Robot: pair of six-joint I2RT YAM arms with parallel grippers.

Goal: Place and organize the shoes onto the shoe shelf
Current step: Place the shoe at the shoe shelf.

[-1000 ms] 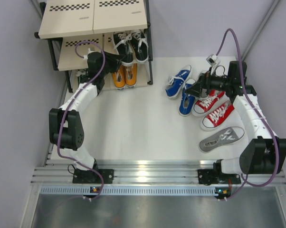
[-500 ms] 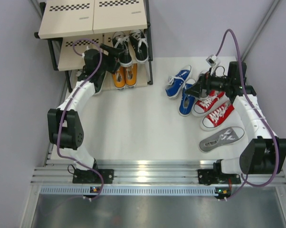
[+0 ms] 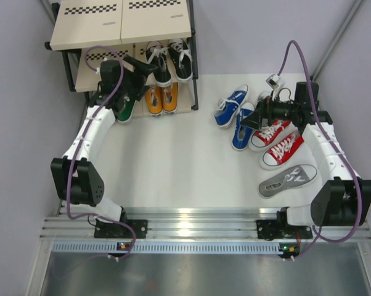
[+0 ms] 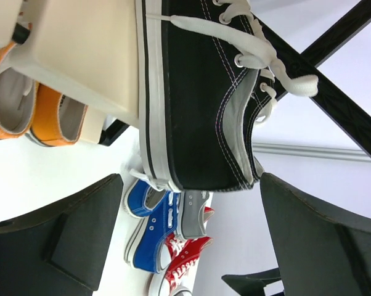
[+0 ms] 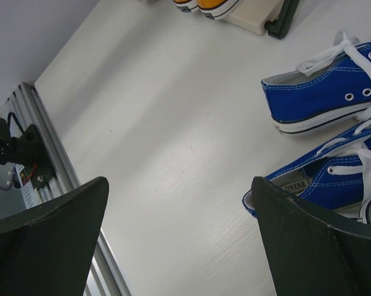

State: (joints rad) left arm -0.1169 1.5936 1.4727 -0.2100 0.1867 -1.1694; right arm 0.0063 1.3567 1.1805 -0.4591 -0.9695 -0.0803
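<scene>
Two black shoes (image 3: 170,58) occupied the middle tier of the shoe shelf (image 3: 121,28) at 11 o'clock in the top view, above an orange pair (image 3: 161,98) with a green shoe (image 3: 125,109) at its 9 o'clock. Blue shoes (image 3: 233,105), red shoes (image 3: 283,150) and a grey shoe (image 3: 288,180) lay on the table (image 3: 173,160) toward 3 o'clock. The left gripper (image 4: 190,185) stood wide and empty facing a black shoe, and the right gripper (image 5: 179,182), equally wide, hovered empty over the table.

Bright, even overhead light; soft shadows beside the shoes (image 3: 288,180), glare on the rail (image 3: 185,212), table (image 5: 173,142) washed pale in the left wrist view.
</scene>
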